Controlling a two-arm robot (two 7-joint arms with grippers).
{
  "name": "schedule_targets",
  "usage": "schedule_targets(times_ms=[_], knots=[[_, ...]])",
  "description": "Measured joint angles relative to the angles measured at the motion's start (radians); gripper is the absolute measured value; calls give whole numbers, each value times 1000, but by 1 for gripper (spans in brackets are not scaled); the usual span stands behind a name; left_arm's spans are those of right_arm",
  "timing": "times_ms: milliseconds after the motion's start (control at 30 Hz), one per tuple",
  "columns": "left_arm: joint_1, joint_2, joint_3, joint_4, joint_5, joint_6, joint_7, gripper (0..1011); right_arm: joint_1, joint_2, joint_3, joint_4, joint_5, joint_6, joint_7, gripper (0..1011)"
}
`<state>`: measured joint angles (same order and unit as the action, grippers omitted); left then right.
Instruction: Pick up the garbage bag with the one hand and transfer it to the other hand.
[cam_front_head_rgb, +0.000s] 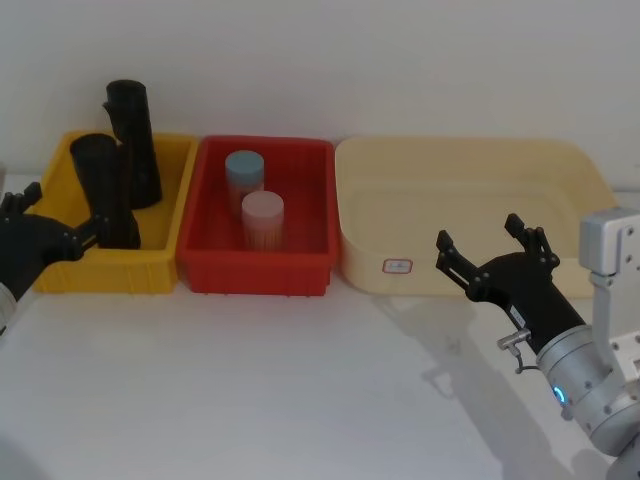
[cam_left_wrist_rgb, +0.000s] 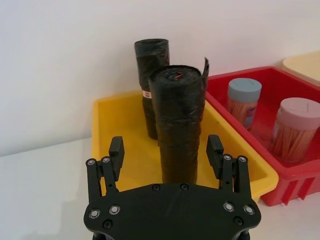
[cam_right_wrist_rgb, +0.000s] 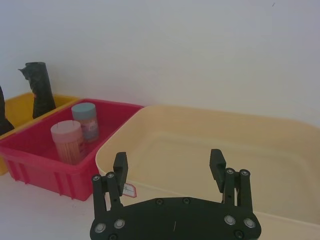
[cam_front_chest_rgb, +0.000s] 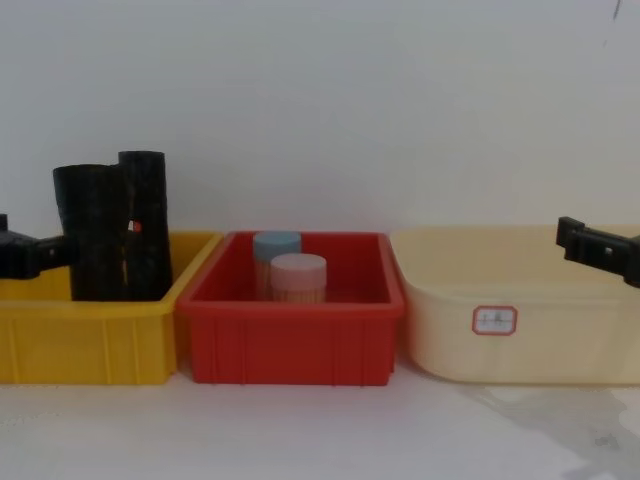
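The garbage bag (cam_front_head_rgb: 105, 190) is a thick black roll standing upright at the front of the yellow bin (cam_front_head_rgb: 60, 272). In the left wrist view the garbage bag (cam_left_wrist_rgb: 177, 125) rises straight ahead, in line with the gap of my open left gripper (cam_left_wrist_rgb: 165, 145), with room on both sides. That left gripper (cam_front_head_rgb: 60, 215) reaches in from the left edge, low beside the roll; the chest view has it (cam_front_chest_rgb: 25, 255) at the roll's side. My right gripper (cam_front_head_rgb: 480, 235) hovers open and empty in front of the cream bin (cam_front_head_rgb: 460, 160), and the right wrist view shows it (cam_right_wrist_rgb: 168, 160) too.
A slimmer black roll (cam_left_wrist_rgb: 150, 85) with a red-and-white mark stands behind the thick one in the yellow bin. The red bin (cam_front_head_rgb: 255, 275) in the middle holds two capped jars (cam_front_head_rgb: 262, 220). A white wall runs close behind the bins.
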<state>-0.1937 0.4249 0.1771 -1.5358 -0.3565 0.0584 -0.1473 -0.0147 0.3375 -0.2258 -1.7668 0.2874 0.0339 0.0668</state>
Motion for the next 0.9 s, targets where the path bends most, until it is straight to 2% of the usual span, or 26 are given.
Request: schedule_targets(times_ms=[600, 900], knots=[[-40, -3, 10, 30, 1, -10, -69, 1002, 0, 0, 0, 0, 0, 0, 0, 1000], [-92, -11, 20, 86, 15, -28, -108, 1001, 0, 0, 0, 0, 0, 0, 0, 1000]])
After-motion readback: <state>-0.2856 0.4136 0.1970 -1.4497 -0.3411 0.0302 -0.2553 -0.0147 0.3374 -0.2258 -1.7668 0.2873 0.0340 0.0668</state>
